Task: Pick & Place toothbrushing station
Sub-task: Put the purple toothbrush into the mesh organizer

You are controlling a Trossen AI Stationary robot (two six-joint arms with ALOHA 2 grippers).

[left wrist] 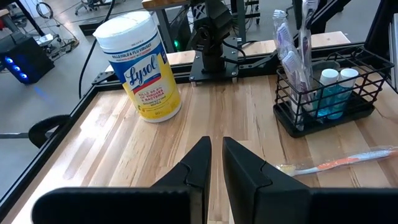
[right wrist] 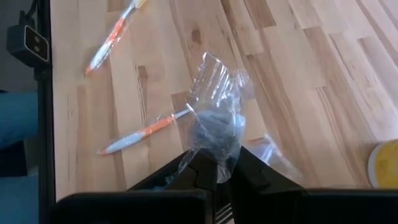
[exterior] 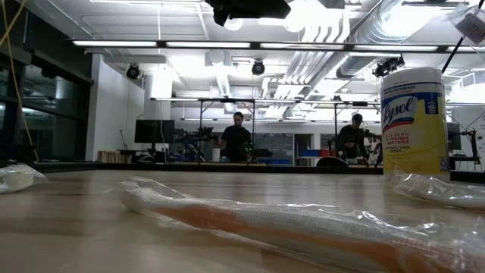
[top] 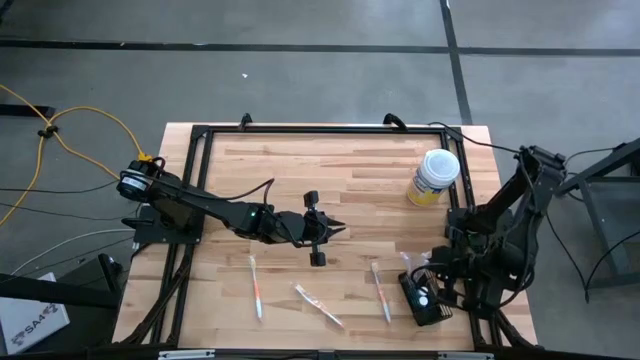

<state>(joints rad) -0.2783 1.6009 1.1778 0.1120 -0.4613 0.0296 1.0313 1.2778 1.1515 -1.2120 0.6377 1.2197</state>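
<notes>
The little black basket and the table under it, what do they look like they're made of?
The basket looks like thin metal wire with a matte black coating: an open grid you can see blue bottles through. The table looks like butcher-block wood, pale glued strips with visible grain and a light sheen, edged by a black, probably metal, frame.

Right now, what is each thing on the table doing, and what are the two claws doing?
Yellow wipes canister with white lid: upright, lid on.
Small black wire-mesh basket: upright, holding bottles and wrapped brushes.
Three plastic-wrapped orange toothbrushes: lying flat on the wood.
Left claw: nearly shut, holding nothing.
Right claw: shut on clear plastic wrapper.
</notes>
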